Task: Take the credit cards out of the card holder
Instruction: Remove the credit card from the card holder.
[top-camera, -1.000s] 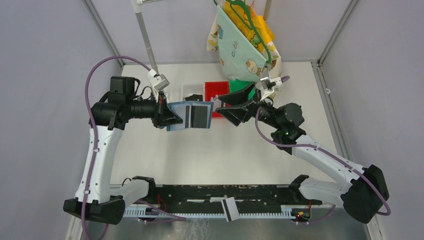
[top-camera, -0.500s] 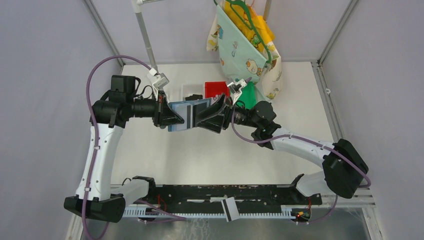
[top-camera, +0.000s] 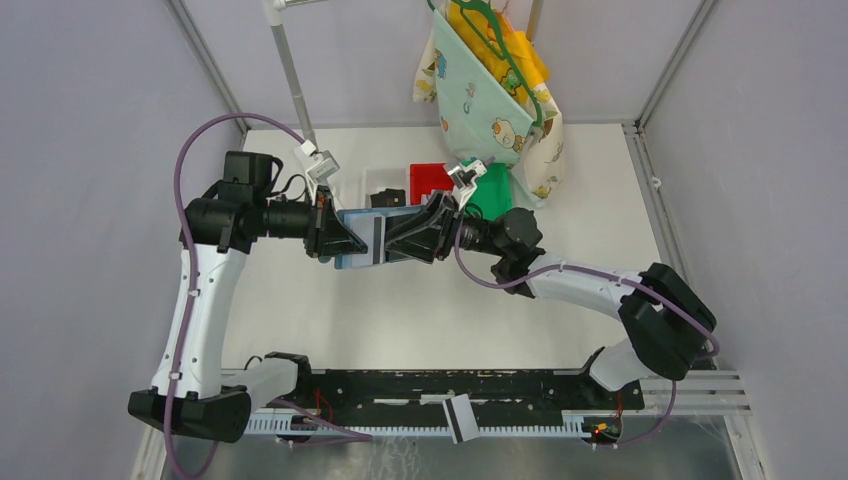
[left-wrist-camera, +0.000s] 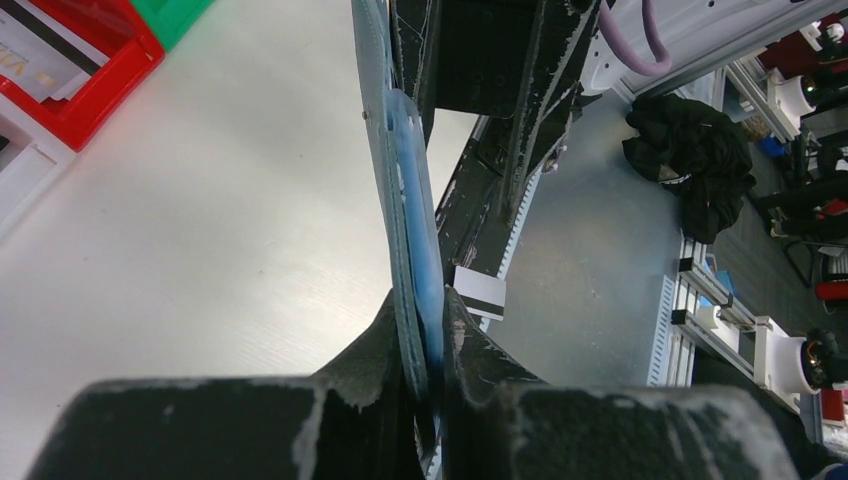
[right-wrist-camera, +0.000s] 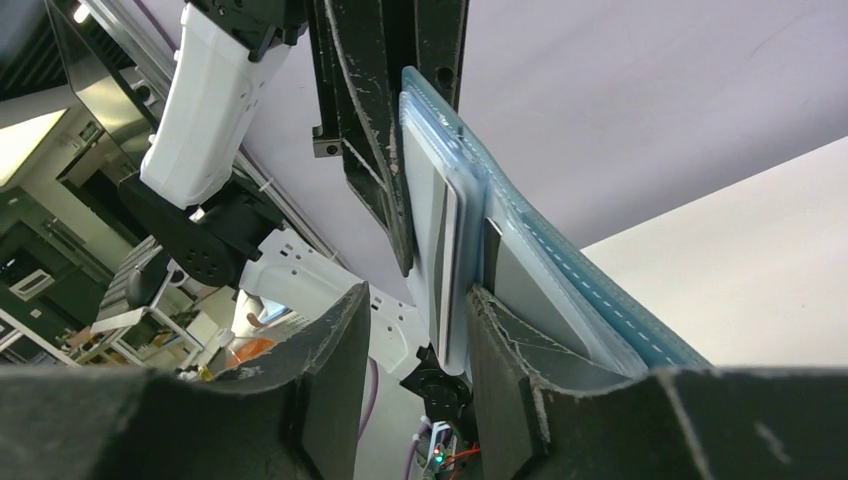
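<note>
White tabletop (top-camera: 420, 310) under workspace. My left gripper (left-wrist-camera: 428, 320) clamped tight on teal card holder (top-camera: 356, 240), held in air above tabletop. My right gripper (right-wrist-camera: 415, 300) partly open, fingers straddling credit cards (right-wrist-camera: 440, 225) in holder pockets; one finger against holder, other apart.

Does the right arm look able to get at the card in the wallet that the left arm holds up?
Probably yes. The left gripper holds the card holder up off the table, open toward the right gripper, which straddles the edge of a credit card, nothing between.
</note>
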